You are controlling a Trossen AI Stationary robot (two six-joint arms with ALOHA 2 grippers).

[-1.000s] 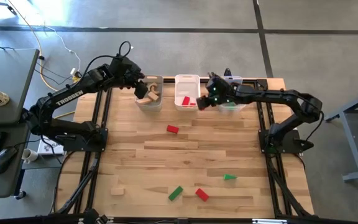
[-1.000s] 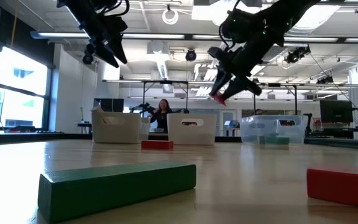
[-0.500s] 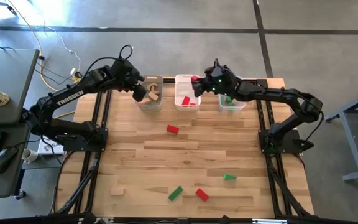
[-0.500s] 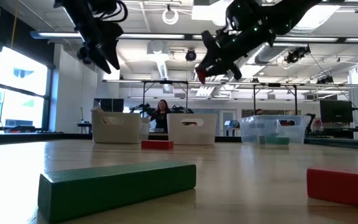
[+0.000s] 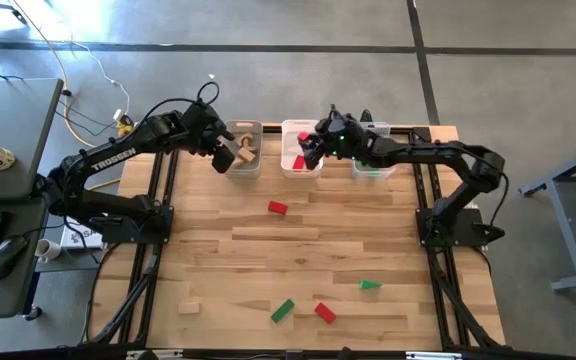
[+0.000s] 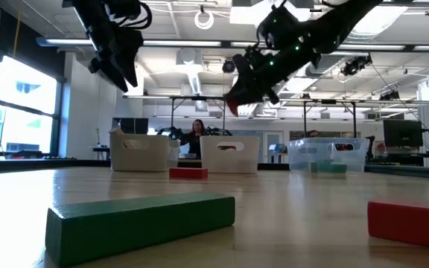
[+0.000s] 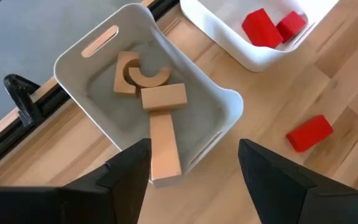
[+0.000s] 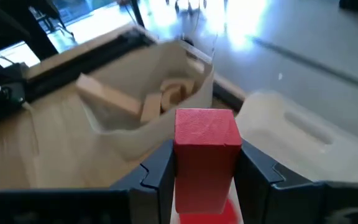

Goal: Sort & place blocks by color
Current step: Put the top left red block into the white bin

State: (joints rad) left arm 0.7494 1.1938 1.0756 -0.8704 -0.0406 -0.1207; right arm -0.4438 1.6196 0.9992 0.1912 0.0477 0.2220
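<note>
Over middle bin (image 5: 301, 160), 12 o'clock on table: your right gripper (image 5: 305, 156) clamps red block (image 8: 206, 152) upright, poised for drop among reds. Left gripper (image 5: 224, 154) at 11 o'clock beside wood-block bin (image 7: 98, 81), fingers spread, empty. Loose red block (image 5: 277, 208) awaits at centre.

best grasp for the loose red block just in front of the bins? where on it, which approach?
Take the red block from straight above, across its narrow width at mid-length. It lies flat on bare table clear of the bins, so both long side faces are open. It sits slightly skewed to the table edge; turn the wrist to match. The left hand, open and empty, is the free one.
</note>
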